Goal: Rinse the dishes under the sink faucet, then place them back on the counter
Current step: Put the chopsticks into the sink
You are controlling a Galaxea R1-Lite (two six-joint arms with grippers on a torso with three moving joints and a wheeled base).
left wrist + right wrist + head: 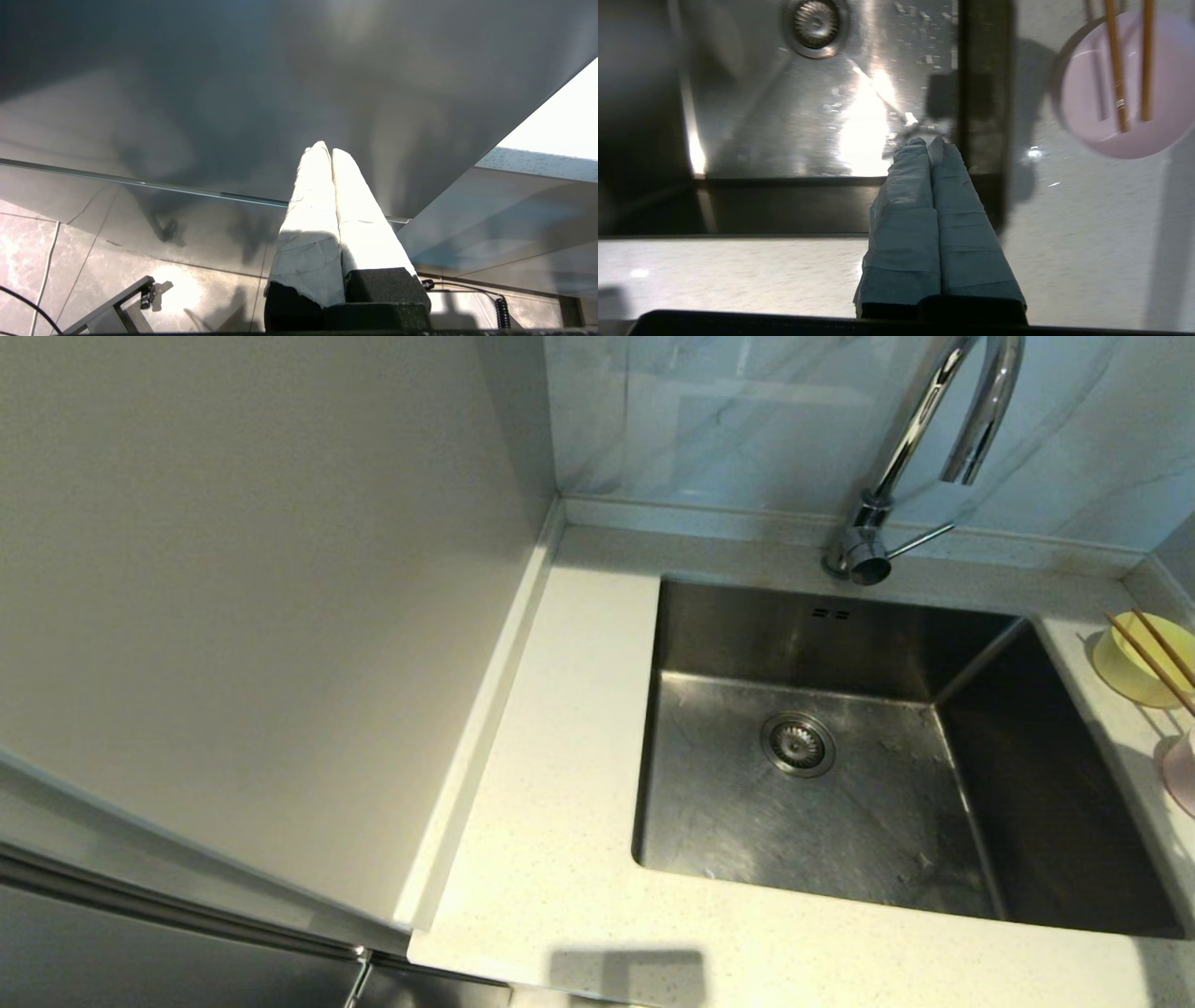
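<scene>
A: Well, starting at the left — what's there?

B: A plain wall panel, then the speckled counter beside it. The left gripper shows only in its own wrist view, low by a grey cabinet front, over floor tiles, its fingers pressed together on nothing.

A: And the middle?

B: The sink, with its drain in the floor; the sink faucet stands on the rim behind it.

A: The dishes?

B: On the counter right of the sink — a yellow-green bowl with chopsticks across it, a pink bowl just nearer.

A: The right gripper?

B: Above the sink's near right corner, fingers closed and empty, apart from the pink bowl.
</scene>
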